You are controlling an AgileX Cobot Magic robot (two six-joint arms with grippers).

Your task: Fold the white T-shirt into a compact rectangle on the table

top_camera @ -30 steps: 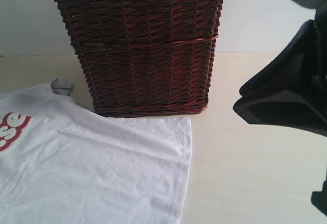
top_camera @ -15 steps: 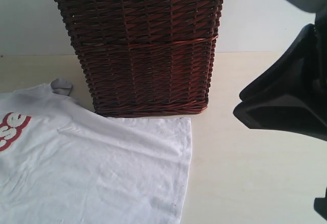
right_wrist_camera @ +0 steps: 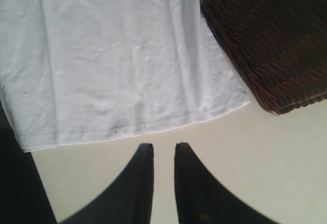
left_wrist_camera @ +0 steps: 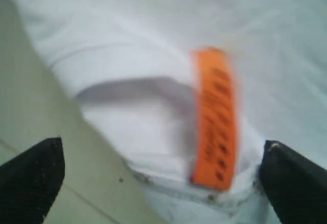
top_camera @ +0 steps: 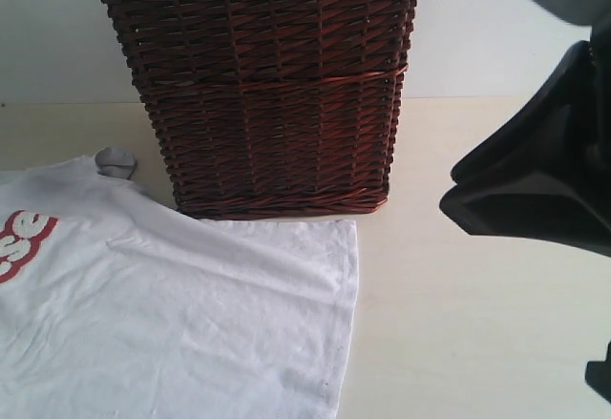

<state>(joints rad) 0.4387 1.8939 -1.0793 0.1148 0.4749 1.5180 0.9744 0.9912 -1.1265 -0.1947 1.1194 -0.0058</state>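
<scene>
- T-shirt (top_camera: 191, 314) lies spread flat on the near left of the worktop (top_camera: 468, 324), red lettered patch (top_camera: 21, 238) facing up. Its far edge runs up to the foot of the wicker basket (top_camera: 267, 94); whether they touch I cannot tell.
- My left end effector (left_wrist_camera: 162, 150) is wide open and empty, its tips standing either side of the neck edge where the orange tag (left_wrist_camera: 214, 117) is sewn. That view is blurred, so my height above the cloth is unclear.
- My right end effector (right_wrist_camera: 163, 146) has its fingers a narrow slit apart, holding nothing, over bare worktop just beside the hem (right_wrist_camera: 153, 131).
- Nothing looks folded yet; I judge the step in hand to be taking the first holds, neck on the left and hem on the right.
- Left: come down until both tips meet the worktop, then close on the neckband itself, not the tag alone, which could let the shirt slip.
- Right: widen before reaching the hem, work one finger under the edge, and pinch near a corner so the fold line runs straight.
- Lift low, away from the basket, lest the cloth drag on it.
</scene>
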